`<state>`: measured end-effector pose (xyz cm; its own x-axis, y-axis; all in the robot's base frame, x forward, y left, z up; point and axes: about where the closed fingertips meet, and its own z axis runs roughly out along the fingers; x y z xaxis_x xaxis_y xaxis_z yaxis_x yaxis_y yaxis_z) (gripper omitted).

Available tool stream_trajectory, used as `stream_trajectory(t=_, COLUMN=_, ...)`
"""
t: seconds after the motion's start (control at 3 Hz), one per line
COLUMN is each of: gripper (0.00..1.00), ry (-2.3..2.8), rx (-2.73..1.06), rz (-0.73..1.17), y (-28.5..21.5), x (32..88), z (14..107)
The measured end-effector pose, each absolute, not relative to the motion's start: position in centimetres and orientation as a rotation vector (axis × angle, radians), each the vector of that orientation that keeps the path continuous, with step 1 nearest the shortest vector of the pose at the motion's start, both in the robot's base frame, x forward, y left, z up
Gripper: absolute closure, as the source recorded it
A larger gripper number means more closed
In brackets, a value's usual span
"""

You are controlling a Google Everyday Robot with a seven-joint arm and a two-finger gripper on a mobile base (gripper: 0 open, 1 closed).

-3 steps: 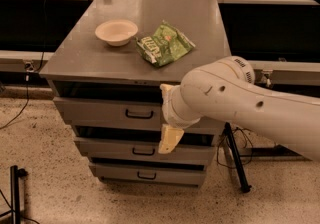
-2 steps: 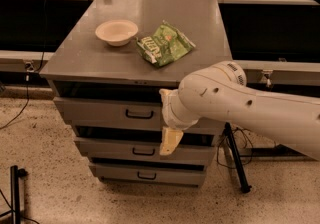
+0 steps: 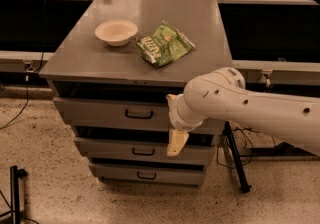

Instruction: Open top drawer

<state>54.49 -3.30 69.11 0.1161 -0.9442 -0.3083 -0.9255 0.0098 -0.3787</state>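
The top drawer [image 3: 100, 112] is the wide grey front just under the cabinet top, with a small dark bar handle [image 3: 139, 114] at its centre. A dark gap shows above it. My gripper [image 3: 177, 142] hangs down in front of the drawers, to the right of that handle and a little below it, over the gap between the top and middle fronts. It is apart from the handle. My white arm [image 3: 240, 105] comes in from the right and hides the right end of the top drawer.
A white bowl [image 3: 116, 32] and a green snack bag [image 3: 164, 43] lie on the cabinet top [image 3: 75, 58]. Two smaller drawer fronts [image 3: 142, 152] sit below. A black stand leg [image 3: 235, 160] is at the right, and a dark post [image 3: 15, 193] at the bottom left.
The arm has shifted only slightly. The gripper stays in front of the drawers, right of the handle. The top drawer has not moved.
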Motion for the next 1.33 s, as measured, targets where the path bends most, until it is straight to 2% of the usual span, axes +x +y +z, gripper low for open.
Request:
stream_trajectory(t=0.33, gripper=0.0, ry=1.853, rx=-1.903, rz=-0.046, y=-5.1, x=55.4, z=67.1)
stream_trajectory(t=1.0, gripper=0.0, ry=1.872, rx=-1.918, rz=-0.072, y=-5.2, x=56.8, z=66.1)
stream_trajectory(t=1.33, gripper=0.16, ry=1.921, rx=-1.938, rz=-0.098, y=-5.5, x=58.5, z=64.2)
